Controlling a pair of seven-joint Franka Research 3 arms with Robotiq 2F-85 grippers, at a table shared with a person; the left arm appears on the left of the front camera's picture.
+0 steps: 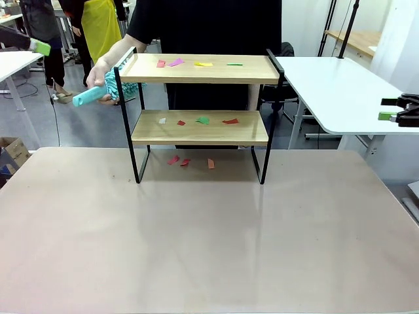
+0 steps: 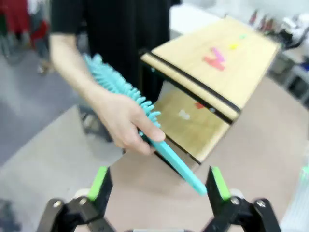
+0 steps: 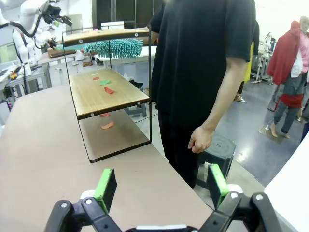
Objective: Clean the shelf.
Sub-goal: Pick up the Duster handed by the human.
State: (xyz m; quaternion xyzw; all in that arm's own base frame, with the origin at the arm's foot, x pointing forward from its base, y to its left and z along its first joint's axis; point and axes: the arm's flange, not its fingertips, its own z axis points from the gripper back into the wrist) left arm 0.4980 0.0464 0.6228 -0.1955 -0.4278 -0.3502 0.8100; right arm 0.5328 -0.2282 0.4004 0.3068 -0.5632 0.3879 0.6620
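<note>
— Where was the shelf (image 1: pixel 200 73) seen?
— At the far middle of the table (image 1: pixel 196 235), with scraps (image 1: pixel 203 120) scattered on and beneath it. A duster (image 1: pixel 90 97) was held in a hand (image 1: pixel 99 77) at its left end.
— And the arms?
— The left gripper (image 2: pixel 159 176) and right gripper (image 3: pixel 161 176) were spread wide, with nothing gripped.

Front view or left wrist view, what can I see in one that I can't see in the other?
Front view: red scraps on the table under the shelf, and the right gripper off to the side. Left wrist view: the left gripper up close, both green-padded fingers spread open. Both: the shelf, coloured scraps on its top board, and a person's hand holding a teal duster.
</note>
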